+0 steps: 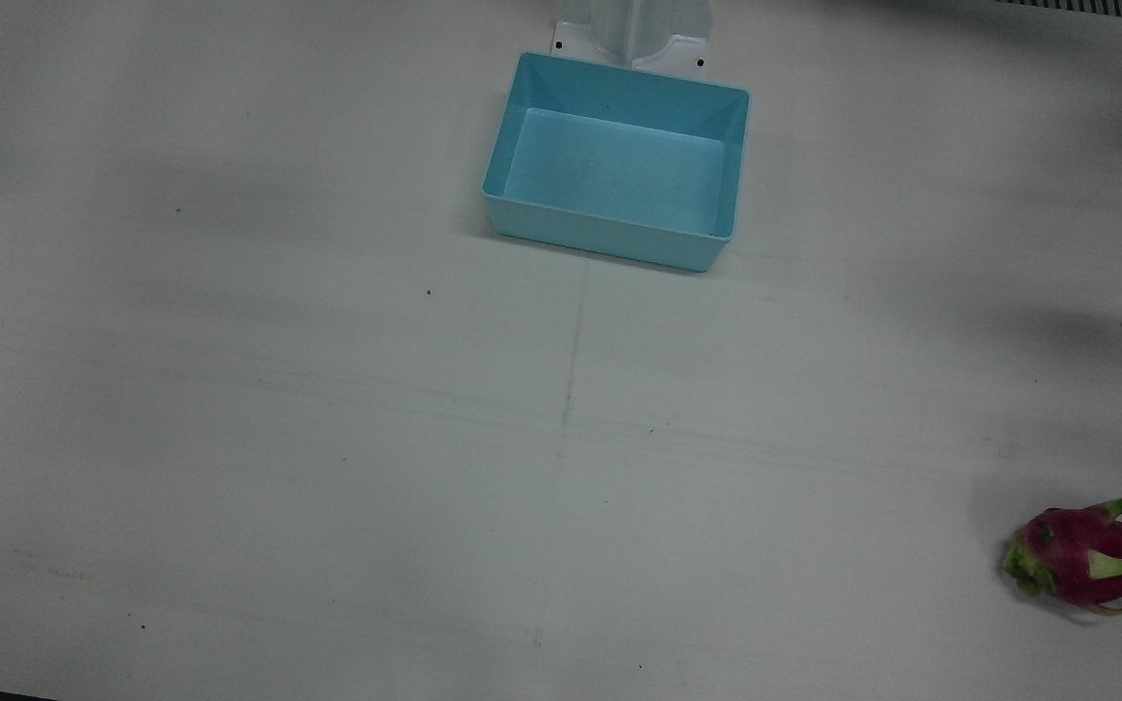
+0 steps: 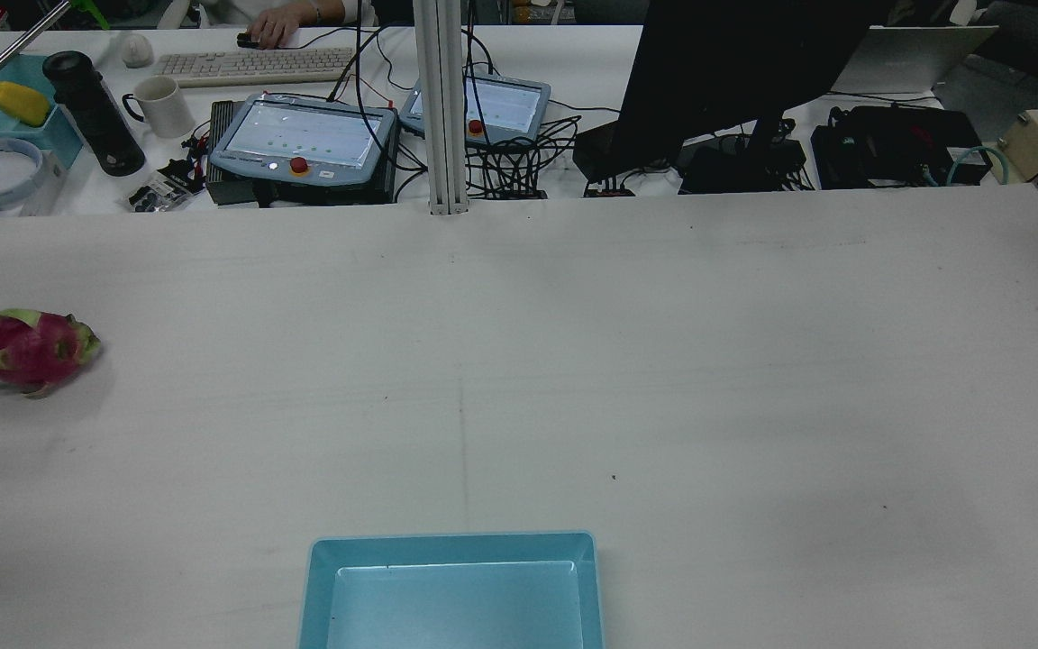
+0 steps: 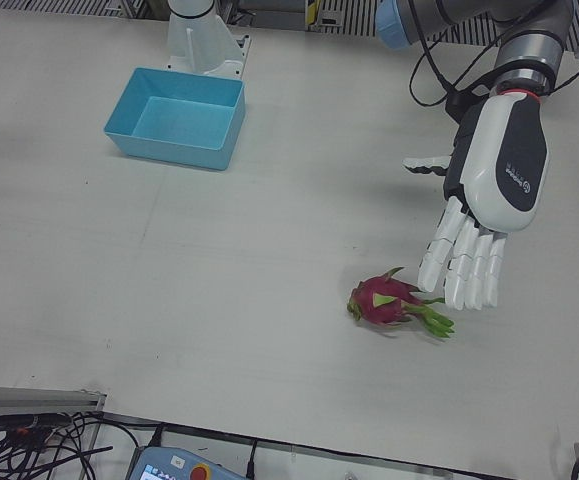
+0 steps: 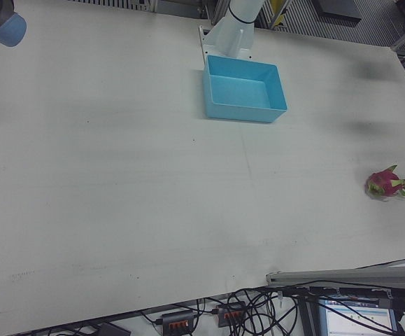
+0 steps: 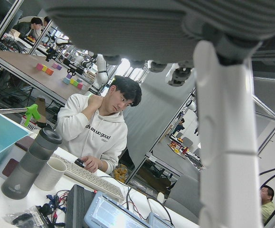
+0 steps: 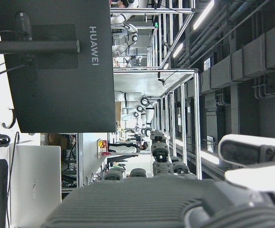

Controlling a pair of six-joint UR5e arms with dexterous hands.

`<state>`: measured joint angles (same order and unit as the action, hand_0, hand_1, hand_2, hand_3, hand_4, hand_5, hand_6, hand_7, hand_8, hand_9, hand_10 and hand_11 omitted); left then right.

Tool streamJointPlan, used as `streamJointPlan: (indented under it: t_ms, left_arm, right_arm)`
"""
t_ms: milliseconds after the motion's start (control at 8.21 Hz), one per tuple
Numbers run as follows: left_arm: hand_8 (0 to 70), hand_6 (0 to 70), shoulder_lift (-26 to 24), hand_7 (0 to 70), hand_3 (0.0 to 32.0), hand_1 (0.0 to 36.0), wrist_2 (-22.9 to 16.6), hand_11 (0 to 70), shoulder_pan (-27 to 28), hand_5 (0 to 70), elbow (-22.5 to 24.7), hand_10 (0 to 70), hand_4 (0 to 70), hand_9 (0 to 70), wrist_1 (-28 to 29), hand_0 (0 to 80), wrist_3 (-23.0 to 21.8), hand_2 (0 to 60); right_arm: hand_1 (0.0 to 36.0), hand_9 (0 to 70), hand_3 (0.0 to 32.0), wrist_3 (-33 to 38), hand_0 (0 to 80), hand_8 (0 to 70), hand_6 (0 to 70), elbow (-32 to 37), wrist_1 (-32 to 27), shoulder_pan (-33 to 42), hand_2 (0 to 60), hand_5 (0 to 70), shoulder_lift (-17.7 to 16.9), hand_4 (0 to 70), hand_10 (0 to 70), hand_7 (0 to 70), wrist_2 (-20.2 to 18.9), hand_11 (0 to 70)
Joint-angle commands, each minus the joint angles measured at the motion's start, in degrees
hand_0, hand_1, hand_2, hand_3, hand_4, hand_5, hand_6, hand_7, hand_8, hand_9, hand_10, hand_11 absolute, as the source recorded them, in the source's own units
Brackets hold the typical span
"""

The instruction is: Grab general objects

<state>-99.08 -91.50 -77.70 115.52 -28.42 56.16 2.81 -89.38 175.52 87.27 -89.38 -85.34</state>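
A pink dragon fruit with green scales (image 3: 387, 302) lies on the white table, on the robot's left side. It also shows in the front view (image 1: 1087, 560), the rear view (image 2: 25, 348) and the right-front view (image 4: 388, 183). My left hand (image 3: 491, 200) hangs above and just to the right of the fruit in the left-front view, fingers straight, apart and pointing forward, holding nothing. The thumb and four fingertips show in the left hand view. My right hand (image 6: 175, 199) shows only in its own view, raised high; its fingers hold nothing that I can see.
An empty light-blue bin (image 1: 619, 166) stands at the table's robot-side edge, between the arms' pedestals; it also shows in the rear view (image 2: 451, 586). Beyond the far edge are teach pendants (image 2: 303, 135), a monitor (image 2: 735, 63), cables and a seated person.
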Motion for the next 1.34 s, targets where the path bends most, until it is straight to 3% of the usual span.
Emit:
streamJointPlan:
  t_ms: [0, 243, 487, 730, 1217]
  left_arm:
    - [0.0, 0.0, 0.03, 0.9, 0.0, 35.6, -0.86, 2.2, -0.09, 0.0, 1.11, 0.0, 1.6, 0.0, -1.11, 80.0, 0.88, 0.5]
    - [0.0, 0.0, -0.06, 1.4, 0.0, 33.7, -0.87, 1.8, 0.0, 0.0, 1.11, 0.0, 2.3, 0.0, -1.55, 80.0, 0.79, 0.7]
    - [0.0, 0.0, 0.64, 1.3, 0.0, 25.6, -0.96, 1.4, -0.09, 0.0, -1.07, 0.0, 2.7, 0.0, 2.29, 61.8, -0.08, 0.6]
    - [0.0, 0.0, 0.74, 2.0, 0.0, 27.2, -0.26, 1.9, -0.09, 0.0, -2.32, 0.0, 3.9, 0.0, 5.65, 64.0, -6.83, 2.0]
    - [0.0, 0.0, 1.87, 2.4, 0.0, 28.6, 0.01, 2.7, -1.49, 0.0, -6.19, 0.0, 4.8, 0.0, 12.33, 71.0, -13.17, 0.2]
  right_arm:
    - [0.0, 0.0, 0.0, 0.0, 0.0, 0.0, 0.0, 0.0, 0.0, 0.0, 0.0, 0.0, 0.0, 0.0, 0.0, 0.0, 0.0, 0.0]
    - [0.0, 0.0, 0.0, 0.0, 0.0, 0.0, 0.0, 0.0, 0.0, 0.0, 0.0, 0.0, 0.0, 0.0, 0.0, 0.0, 0.0, 0.0]
    - [0.0, 0.0, 0.0, 0.09, 0.0, 0.0, 0.0, 0.0, 0.0, 0.0, 0.0, 0.0, 0.0, 0.0, 0.0, 0.0, 0.0, 0.0]
    - [0.0, 0.0, 0.0, 0.0, 0.0, 0.0, 0.0, 0.0, 0.0, 0.0, 0.0, 0.0, 0.0, 0.0, 0.0, 0.0, 0.0, 0.0]
    - [0.0, 0.0, 0.0, 0.0, 0.0, 0.0, 0.0, 0.0, 0.0, 0.0, 0.0, 0.0, 0.0, 0.0, 0.0, 0.0, 0.0, 0.0]
